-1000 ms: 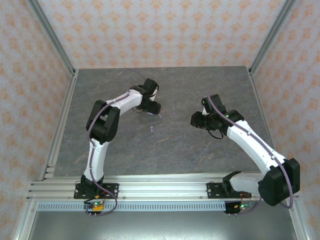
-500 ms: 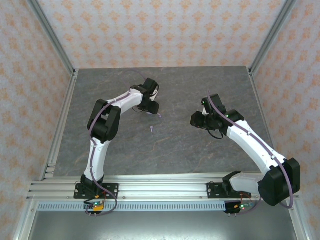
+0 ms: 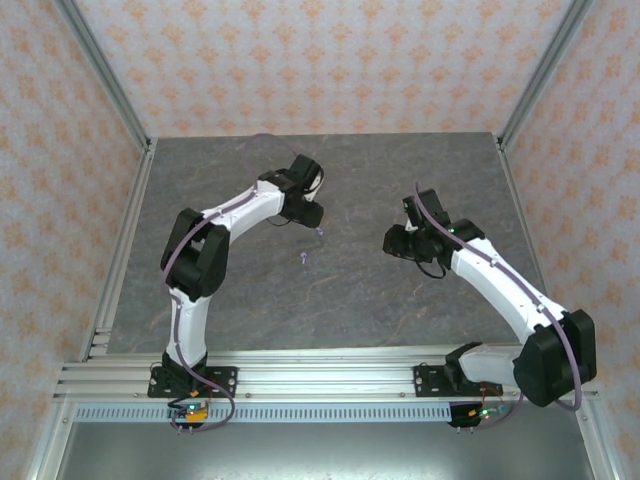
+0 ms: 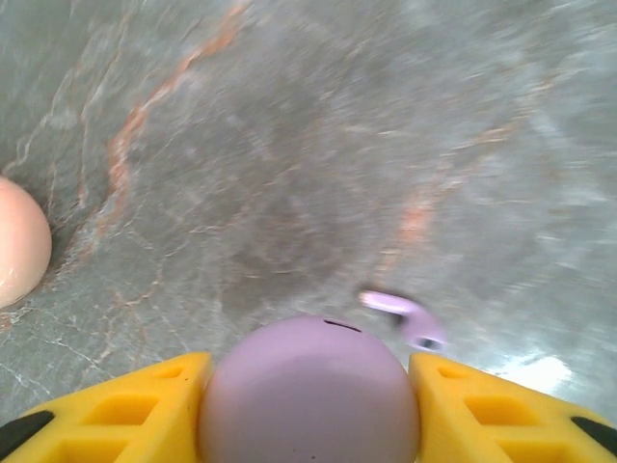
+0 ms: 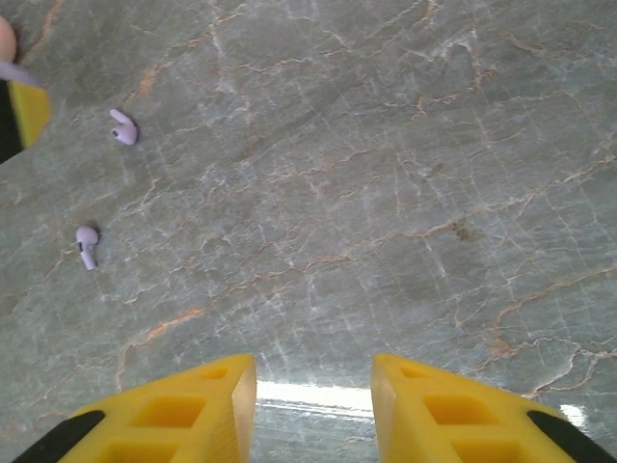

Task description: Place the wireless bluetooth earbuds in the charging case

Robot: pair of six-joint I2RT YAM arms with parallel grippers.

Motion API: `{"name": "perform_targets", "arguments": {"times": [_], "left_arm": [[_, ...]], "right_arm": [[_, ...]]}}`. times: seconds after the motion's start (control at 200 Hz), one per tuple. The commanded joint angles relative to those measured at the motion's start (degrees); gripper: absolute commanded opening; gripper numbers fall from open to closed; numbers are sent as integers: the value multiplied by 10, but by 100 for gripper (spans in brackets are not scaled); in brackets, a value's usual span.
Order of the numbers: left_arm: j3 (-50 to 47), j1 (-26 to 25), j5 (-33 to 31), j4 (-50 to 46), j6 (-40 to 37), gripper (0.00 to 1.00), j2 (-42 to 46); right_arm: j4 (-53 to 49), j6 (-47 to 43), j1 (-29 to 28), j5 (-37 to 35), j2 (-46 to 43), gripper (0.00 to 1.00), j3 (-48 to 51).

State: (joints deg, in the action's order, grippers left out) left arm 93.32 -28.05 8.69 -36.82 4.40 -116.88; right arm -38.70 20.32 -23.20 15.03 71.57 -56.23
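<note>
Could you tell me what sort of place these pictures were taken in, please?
Probably a lab test booth for robots: two arms bolted to a metal rail, patterned wall panels and a stone-look tabletop.

Lilac case (image 4: 308,395): round smooth dome with a thin seam near the top, looks closed, clamped in my left gripper (image 4: 308,371). First lilac earbud (image 5: 123,127) lies on its side just beyond it. Second lilac earbud (image 5: 87,243) lies near the first, not touching. Pink case (image 4: 14,241): round, resting off to the left.
</note>
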Motion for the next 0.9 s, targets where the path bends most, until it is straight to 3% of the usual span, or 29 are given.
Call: {"name": "perform_targets", "arguments": {"times": [0.0,0.365,0.556,0.896], "left_arm": [[-9,-41,-6,-5,-11,50,30],[38,-151,-4,3,-26,50,-43],[75,-166,21,-2,-32,51,-96],[63,-171,13,10,-44,57,-115]], "right_arm": [[14,-7,22,5,6,37,19],[40,-9,116,49,-19,37,82],[45,-9,127,60,-22,38,99],[56,-7,127,71,-23,38,111]]}}
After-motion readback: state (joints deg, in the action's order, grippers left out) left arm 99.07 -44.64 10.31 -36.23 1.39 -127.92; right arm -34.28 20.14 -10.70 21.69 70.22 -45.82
